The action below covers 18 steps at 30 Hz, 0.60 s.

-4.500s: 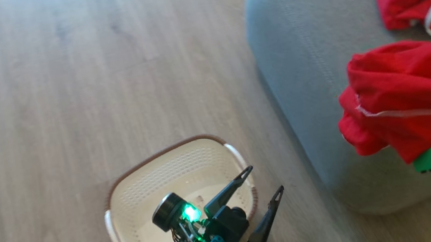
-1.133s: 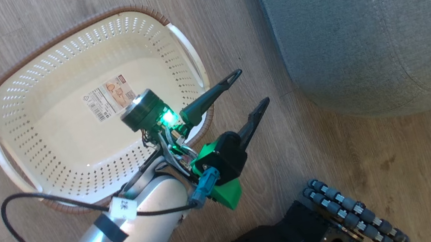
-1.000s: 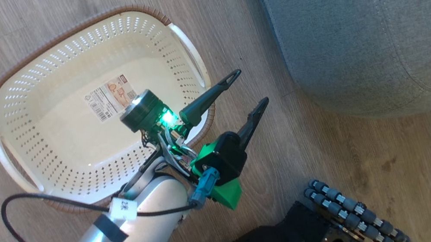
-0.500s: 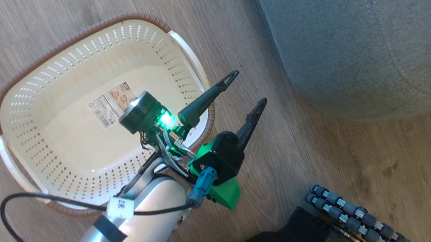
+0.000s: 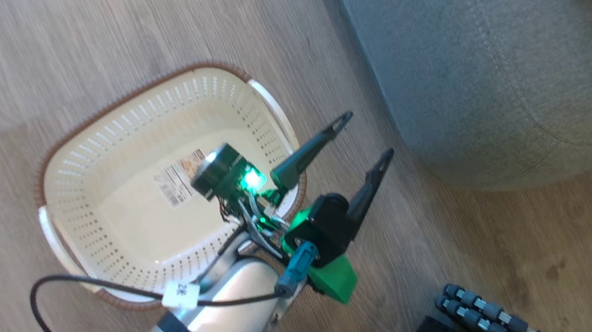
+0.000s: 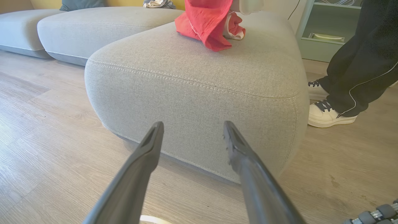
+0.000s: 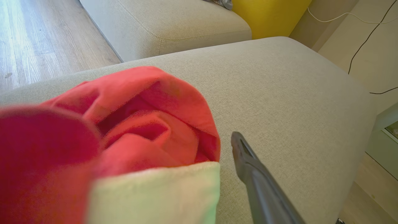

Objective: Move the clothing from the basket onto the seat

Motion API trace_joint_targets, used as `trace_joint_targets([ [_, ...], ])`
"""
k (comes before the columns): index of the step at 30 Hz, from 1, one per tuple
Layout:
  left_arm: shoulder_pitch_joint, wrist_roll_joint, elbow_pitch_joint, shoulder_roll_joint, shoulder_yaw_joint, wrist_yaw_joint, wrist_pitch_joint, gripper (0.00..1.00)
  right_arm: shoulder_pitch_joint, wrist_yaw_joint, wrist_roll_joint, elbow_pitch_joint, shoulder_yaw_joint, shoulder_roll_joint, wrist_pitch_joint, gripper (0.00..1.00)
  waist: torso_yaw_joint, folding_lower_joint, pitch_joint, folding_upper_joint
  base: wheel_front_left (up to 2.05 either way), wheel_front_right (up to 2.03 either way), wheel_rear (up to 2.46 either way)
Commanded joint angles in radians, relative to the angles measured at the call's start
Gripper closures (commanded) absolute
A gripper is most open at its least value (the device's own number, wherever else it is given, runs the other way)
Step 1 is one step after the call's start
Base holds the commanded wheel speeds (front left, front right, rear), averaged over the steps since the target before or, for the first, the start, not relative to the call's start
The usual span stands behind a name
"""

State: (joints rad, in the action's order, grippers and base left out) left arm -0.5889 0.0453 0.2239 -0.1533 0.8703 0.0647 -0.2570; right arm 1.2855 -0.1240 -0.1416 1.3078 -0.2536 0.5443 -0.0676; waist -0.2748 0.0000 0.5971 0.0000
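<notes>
1. Red clothing (image 7: 140,124) that hung from the right fingers (image 7: 248,168) now lies on the seat (image 6: 192,71).
2. Nothing is left in the basket (image 5: 94,181), so the job looks almost done.
3. Those right fingers look spread; the clothing hides one and sits just beside the other.
4. Over by the basket, the left fingers (image 6: 146,155) are wide apart and hold nothing.

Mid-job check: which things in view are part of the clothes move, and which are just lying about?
Part of the job:
- red clothing, lying on the seat
- basket, on the floor beside the seat

Just lying about:
- a person's shoes
- green shelf unit
- yellow cushion
- neighbouring sofa cushion
</notes>
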Motion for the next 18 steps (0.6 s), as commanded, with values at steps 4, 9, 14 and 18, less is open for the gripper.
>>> trace_joint_targets([
  [4, 0.028, 0.004, -0.040, 0.024, -0.038, -0.003, -0.005, 0.00, 0.036, -0.007, 0.021, -0.021, 0.020, 0.074, 0.044, 0.00, 0.013, 0.0000, -0.052, 0.0000, 0.00, 0.00, 0.00],
  [9, 0.052, 0.007, -0.048, 0.045, -0.058, -0.007, -0.005, 0.00, 0.067, -0.007, 0.045, -0.020, 0.041, 0.105, 0.105, 0.00, 0.029, 0.0000, -0.096, 0.0000, 0.00, 0.00, 0.00],
  [14, 0.077, 0.005, -0.057, 0.061, -0.078, -0.011, -0.005, 0.00, 0.093, -0.007, 0.056, -0.025, 0.051, 0.131, 0.111, 0.00, 0.044, 0.0000, -0.132, 0.0000, 0.00, 0.00, 0.00],
  [18, 0.088, -0.002, -0.063, 0.069, -0.093, -0.014, -0.005, 0.00, 0.099, -0.007, 0.070, -0.028, 0.045, 0.156, 0.079, 0.00, 0.057, 0.0000, -0.136, 0.0000, 0.00, 0.00, 0.00],
])
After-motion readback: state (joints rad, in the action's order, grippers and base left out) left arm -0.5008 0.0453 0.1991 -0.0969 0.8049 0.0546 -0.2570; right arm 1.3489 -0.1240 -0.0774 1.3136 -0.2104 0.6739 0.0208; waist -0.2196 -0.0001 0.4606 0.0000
